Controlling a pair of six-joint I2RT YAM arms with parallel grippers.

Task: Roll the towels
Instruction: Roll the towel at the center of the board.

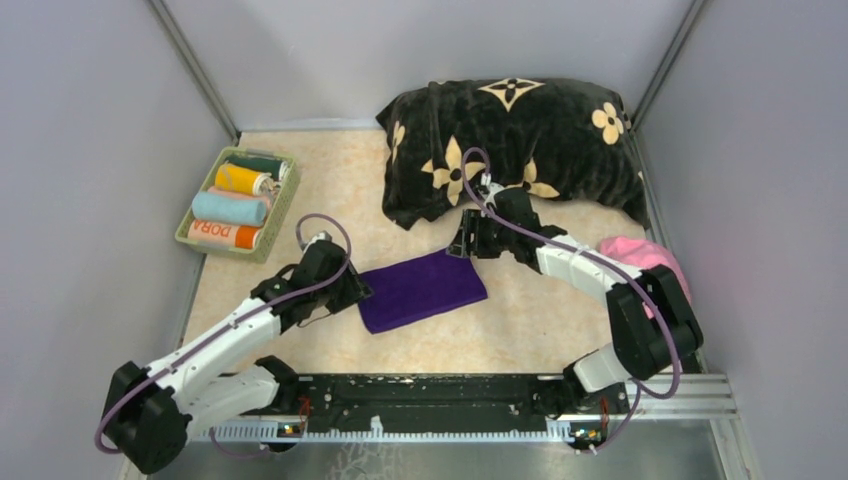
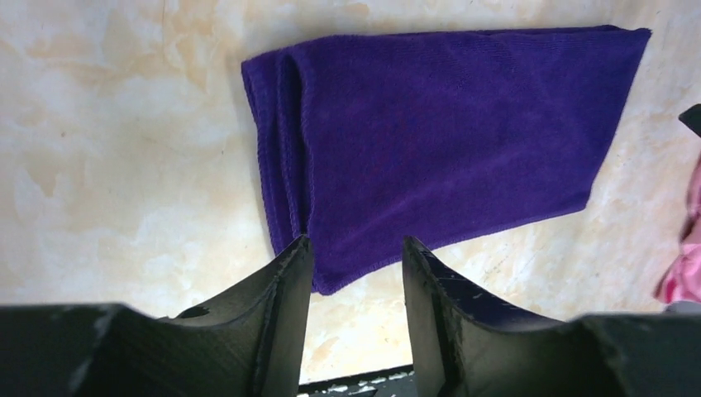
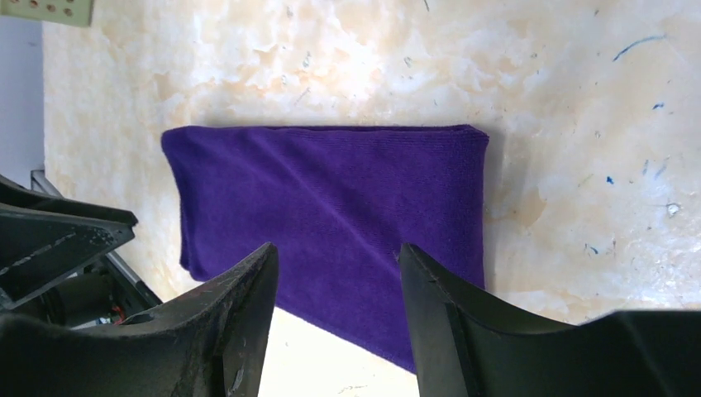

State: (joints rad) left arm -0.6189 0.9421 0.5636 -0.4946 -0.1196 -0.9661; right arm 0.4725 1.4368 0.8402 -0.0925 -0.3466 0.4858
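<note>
Beige marbled counter [image 1: 330, 180], grey walls around. Far left, you have a green basket [image 1: 282, 208] holding rolled towels [image 1: 230, 207]. Left tool [image 2: 355, 248]: fingers apart at the purple towel's [image 1: 425, 288] left end, nothing clamped. That towel lies folded flat mid-counter. Right tool [image 3: 337, 252]: fingers apart over its right end, holding nothing. Black cushion [image 1: 520, 140] behind. Pink towel [image 1: 645, 255] bunched far right.

Folded purple towel [image 3: 331, 215] on table [image 3: 579, 99]; jaws apart.
</note>
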